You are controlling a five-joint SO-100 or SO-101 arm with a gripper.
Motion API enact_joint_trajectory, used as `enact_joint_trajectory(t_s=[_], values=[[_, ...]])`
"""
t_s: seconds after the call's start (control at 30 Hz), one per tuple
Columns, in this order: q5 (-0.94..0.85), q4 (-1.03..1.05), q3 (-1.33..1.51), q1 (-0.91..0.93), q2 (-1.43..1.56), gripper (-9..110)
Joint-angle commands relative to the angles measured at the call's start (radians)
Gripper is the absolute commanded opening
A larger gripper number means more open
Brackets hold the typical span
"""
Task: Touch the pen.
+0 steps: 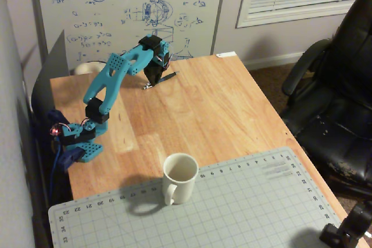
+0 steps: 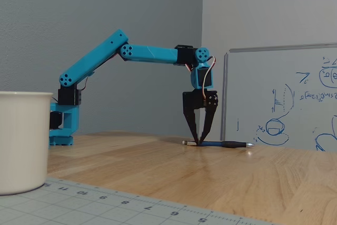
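The mug [image 2: 21,140] stands nearest you, on the mat [image 1: 244,207] and clear of the work. At 12 o'clock on the surface [image 1: 203,108], the pen [image 2: 224,144] lies flat. The fingers [image 2: 196,125], tips nearly together and gripping nothing, point down onto its left end, apparently touching.

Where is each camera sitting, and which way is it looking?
A fixed view: high up past the table's near end, looking down over the mug and cutting mat toward the whiteboard; it shows the whole blue arm.
A fixed view: low at table height by the mug, looking sideways across the wood; it shows the whole arm and the fingers.
Both show the gripper coming down onto the pen, plus mug, mat and whiteboard.
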Motion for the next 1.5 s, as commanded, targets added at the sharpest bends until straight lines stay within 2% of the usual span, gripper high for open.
enact_joint_trajectory(t_s=[0.0,1.47], values=[[-0.002,-0.011,-0.034,-0.005,0.057,1],[-0.009,-0.005,-0.020,-0.005,0.140,1]])
